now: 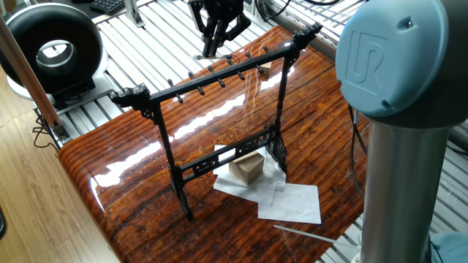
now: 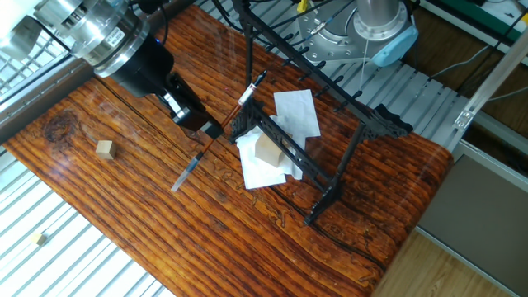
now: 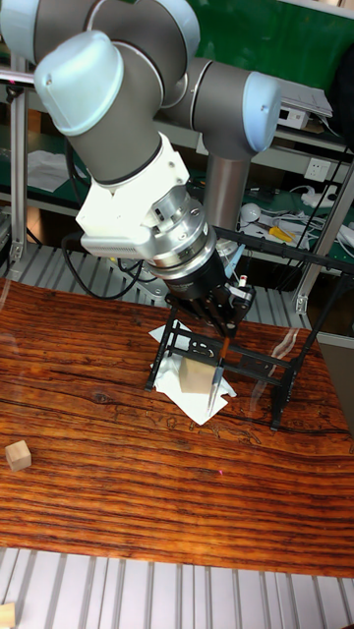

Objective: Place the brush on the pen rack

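Note:
The brush (image 2: 216,137) is a slim reddish-brown stick with a dark upper end and a pale lower end. It hangs tilted in the air, held near its middle. My gripper (image 2: 204,128) is shut on it, just in front of the pen rack (image 2: 330,92). In the tall fixed view the brush (image 3: 222,359) points down from the gripper (image 3: 226,329), in front of the rack's lower crossbar (image 3: 258,366). From the other side, the gripper (image 1: 214,45) hovers beyond the rack's pegged top bar (image 1: 219,74). The rack stands upright on the wooden table.
A small wooden block (image 1: 247,167) sits on white paper (image 1: 291,202) under the rack. Another wooden cube (image 2: 104,148) lies on the table to the left. A pale thin rod (image 1: 304,235) lies near the table edge. A black round device (image 1: 55,45) stands off the table.

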{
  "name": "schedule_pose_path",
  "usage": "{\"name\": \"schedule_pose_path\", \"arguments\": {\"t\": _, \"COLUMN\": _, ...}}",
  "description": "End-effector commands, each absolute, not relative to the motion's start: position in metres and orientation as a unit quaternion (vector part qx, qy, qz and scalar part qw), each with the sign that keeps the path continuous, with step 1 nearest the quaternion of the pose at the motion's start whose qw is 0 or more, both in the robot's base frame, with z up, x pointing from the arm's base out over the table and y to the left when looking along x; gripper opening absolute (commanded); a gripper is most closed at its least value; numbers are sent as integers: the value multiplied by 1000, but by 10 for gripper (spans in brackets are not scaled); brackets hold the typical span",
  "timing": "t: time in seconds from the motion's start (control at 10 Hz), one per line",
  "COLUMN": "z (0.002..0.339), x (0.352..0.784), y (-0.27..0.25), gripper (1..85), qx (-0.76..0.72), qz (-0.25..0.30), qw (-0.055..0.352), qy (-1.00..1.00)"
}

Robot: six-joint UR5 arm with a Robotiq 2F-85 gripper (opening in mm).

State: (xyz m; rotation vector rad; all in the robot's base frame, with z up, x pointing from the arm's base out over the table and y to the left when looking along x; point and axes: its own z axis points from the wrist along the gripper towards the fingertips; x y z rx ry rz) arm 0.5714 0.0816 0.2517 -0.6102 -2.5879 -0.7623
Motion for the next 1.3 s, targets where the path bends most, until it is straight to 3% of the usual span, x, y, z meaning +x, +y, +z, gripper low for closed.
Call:
{"name": "schedule_pose_path", "arguments": {"t": 0.0, "z": 258, "x": 575, "y": 88, "gripper": 10, "qx": -207, "qz": -289, "qw": 181, "qy": -917}}
{"name": "schedule_pose_path", "arguments": {"t": 1.2, "z": 271, "x": 568, "y": 101, "gripper": 10, "qx": -196, "qz": -318, "qw": 200, "qy": -906}}
